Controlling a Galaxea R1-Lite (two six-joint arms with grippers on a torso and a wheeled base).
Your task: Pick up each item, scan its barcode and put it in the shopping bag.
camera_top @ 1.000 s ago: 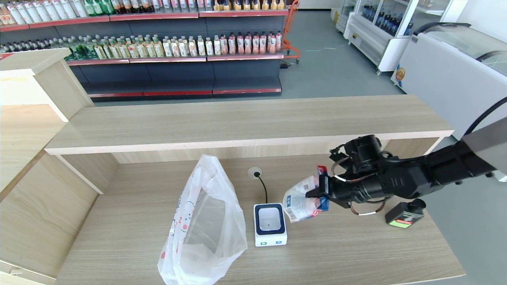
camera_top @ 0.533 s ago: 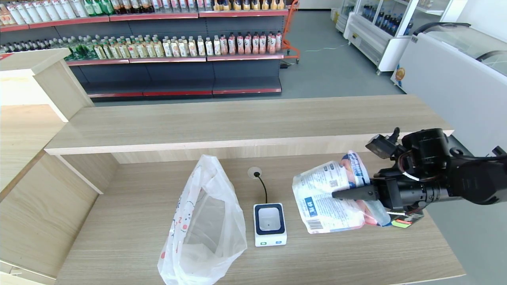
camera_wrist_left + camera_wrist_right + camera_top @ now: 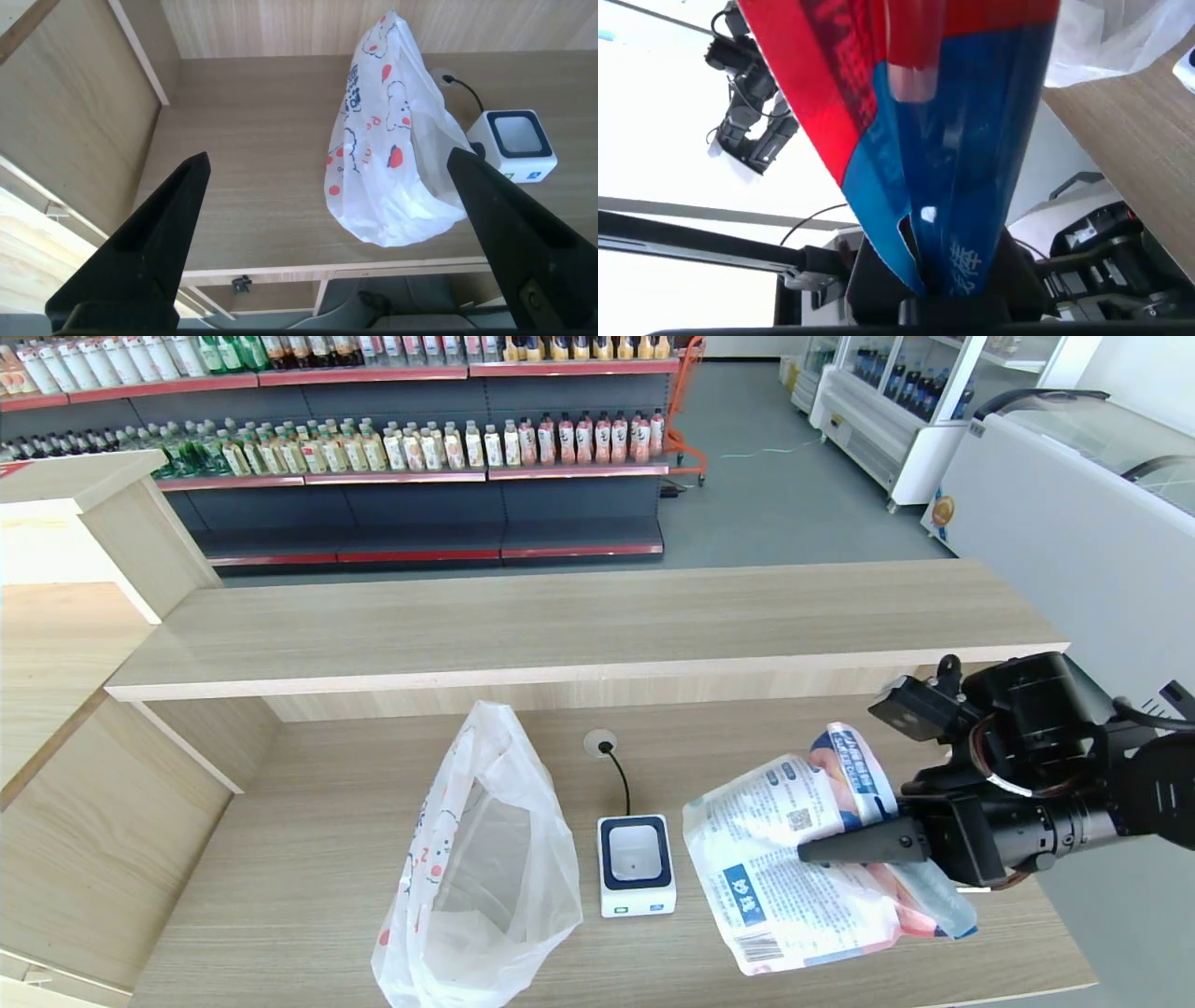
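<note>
- Head view: the right gripper (image 3: 840, 849) is clenched on a white and blue snack packet (image 3: 784, 887), one dark finger lying across its printed face. The packet hangs tilted above the wooden counter (image 3: 280, 896), just to the right of the scanner (image 3: 637, 863). Its barcode (image 3: 758, 947) is at the lower edge, facing up. The shopping bag (image 3: 485, 877) stands open left of the scanner.
- Left wrist view: the left gripper (image 3: 329, 161) hangs above the counter's near left part, its two fingers spread wide with nothing between them. Beyond them are the bag's red-printed side (image 3: 392, 168) and the scanner (image 3: 516, 140).
- Right wrist view: up close, the packet's red and blue end (image 3: 952, 140) runs down into the jaws, pinched there.
</note>
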